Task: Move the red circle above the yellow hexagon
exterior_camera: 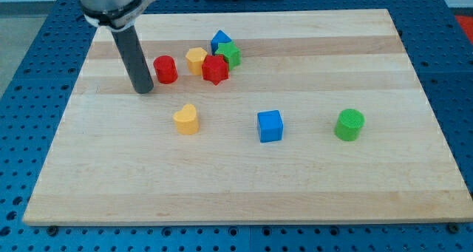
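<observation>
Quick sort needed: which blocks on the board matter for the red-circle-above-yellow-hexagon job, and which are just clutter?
In the job:
- red circle
- yellow hexagon, just to its right in the view
- my tip, close by the red circle's left

Lying about:
- red star
- green star
- blue block behind the cluster
- yellow heart
- blue cube
- green cylinder

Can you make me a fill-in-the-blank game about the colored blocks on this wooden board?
1. My tip is just to the view's ____ of the red circle.
2. The yellow hexagon sits between the red circle and the red ____.
3. The block farthest to the view's right is the ____ cylinder.

Missing words: left; star; green
</observation>
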Tool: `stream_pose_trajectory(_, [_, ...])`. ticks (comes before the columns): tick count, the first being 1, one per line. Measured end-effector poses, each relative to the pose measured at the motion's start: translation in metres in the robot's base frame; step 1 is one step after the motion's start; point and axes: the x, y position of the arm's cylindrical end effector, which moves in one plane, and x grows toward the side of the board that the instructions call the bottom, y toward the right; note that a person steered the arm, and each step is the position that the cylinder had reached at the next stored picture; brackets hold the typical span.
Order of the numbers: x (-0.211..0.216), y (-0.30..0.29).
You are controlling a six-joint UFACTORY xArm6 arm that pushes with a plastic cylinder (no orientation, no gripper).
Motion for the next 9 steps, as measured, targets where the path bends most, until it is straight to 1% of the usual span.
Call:
stream_pose_trajectory(1, [-0.003, 0.016])
stream_pose_trajectory(3, [-0.089, 0.021])
stream_pose_trajectory(4, [-0.096, 0.009])
stream_pose_trajectory(5, [-0.097, -0.034])
stream_pose_trajectory(6, [-0.107, -0.037])
stream_pose_trajectory(8, [-0.108, 0.054])
stream_pose_trajectory(9, [-0.108, 0.056])
